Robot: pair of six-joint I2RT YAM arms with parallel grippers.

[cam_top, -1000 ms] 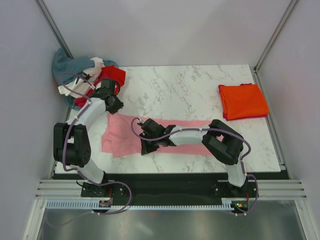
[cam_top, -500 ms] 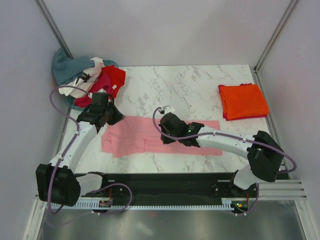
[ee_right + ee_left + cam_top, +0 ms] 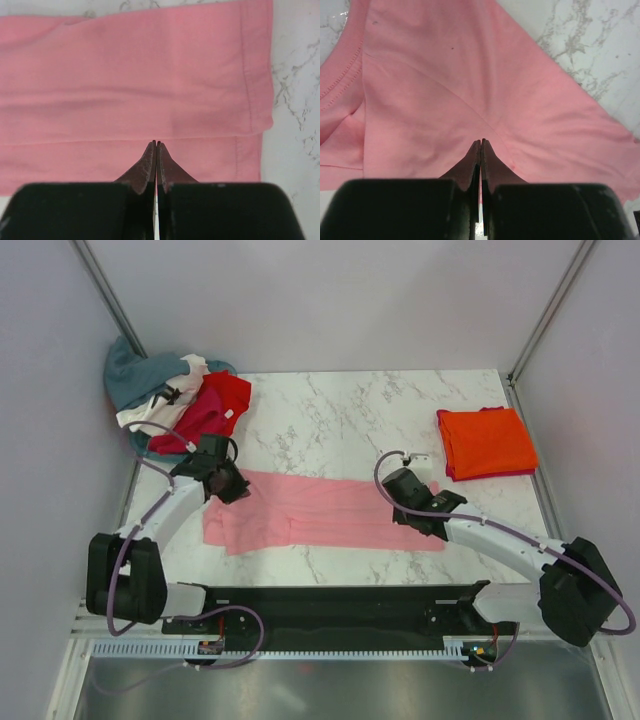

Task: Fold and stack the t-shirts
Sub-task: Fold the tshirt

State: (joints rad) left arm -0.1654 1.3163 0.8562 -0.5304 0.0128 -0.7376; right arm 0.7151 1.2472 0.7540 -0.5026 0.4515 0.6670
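Over the last second the right gripper [image 3: 155, 145] has swept along the pink shirt [image 3: 320, 512] from its 9 o'clock half out to its 3 o'clock end, the arm unfolding as it went. The left gripper [image 3: 480, 144] has come down from the pile [image 3: 170, 400] to the shirt's 10 o'clock corner. The shirt itself has barely shifted. It lies as a long, flat band across the near middle of the table [image 3: 340, 420], running from 9 to 3 o'clock.

The right wrist view shows one layer of cloth lapped over another along the band's length, so the lengthwise fold looks done. With a gripper now at each end, the likely next step is to pick up one end and fold the band across.

Both grippers are pressed closed, tips together, with no cloth seen between the fingers. Each hangs low over pink cloth. Whether the tips touch it cannot be told, though creases run out from the left one's tips.

No bin or basket is in view. The folded orange shirt [image 3: 487, 442] at 2 o'clock starts the stack, with a red edge showing under it. The pile at 10 o'clock holds crumpled teal, white, red and magenta shirts yet to be folded.
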